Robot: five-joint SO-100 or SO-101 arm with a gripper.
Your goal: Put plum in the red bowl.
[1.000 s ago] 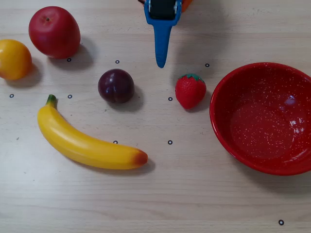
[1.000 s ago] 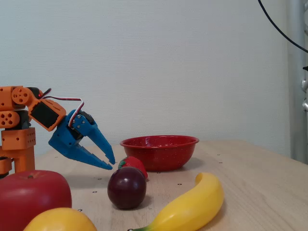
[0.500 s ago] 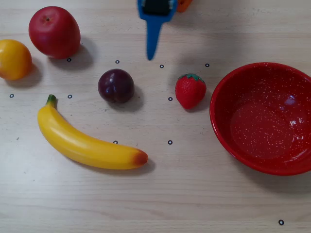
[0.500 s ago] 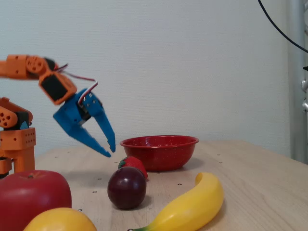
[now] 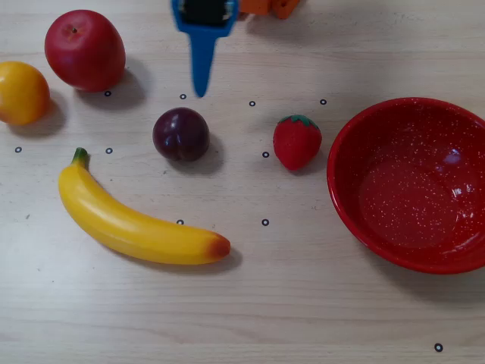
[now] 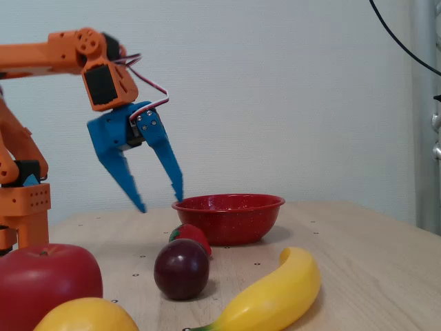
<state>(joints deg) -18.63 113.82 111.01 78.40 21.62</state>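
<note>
the plum sits on the bench, near the middle in the overhead view. it is small, round, dark purple and very shiny. the banana lies just below it in that view, close but not touching. the strawberry is to its right, between the plum and the red bowl. the apple and a yellow-orange fruit are up in the left corner, well away.

the claw hangs in the air with nothing in it. in the fixed view its two blue fingers are spread wide apart, like an upside-down v. in the overhead view one blue finger points down at the bench a little above the plum, so the claw is high up and a bit short of the fruit.

the plum looks hard and light, like a toy fruit. its skin is smooth and glossy, so it may be slippery. it is round, so it can roll away if one finger bumps it first. i think the best place to hold it is right across its widest middle, one finger on each side. a pinch too high could make it pop out.

the red bowl is wide and empty, at the right edge in the overhead view. the strawberry is in the way if the plum is carried low.
</note>
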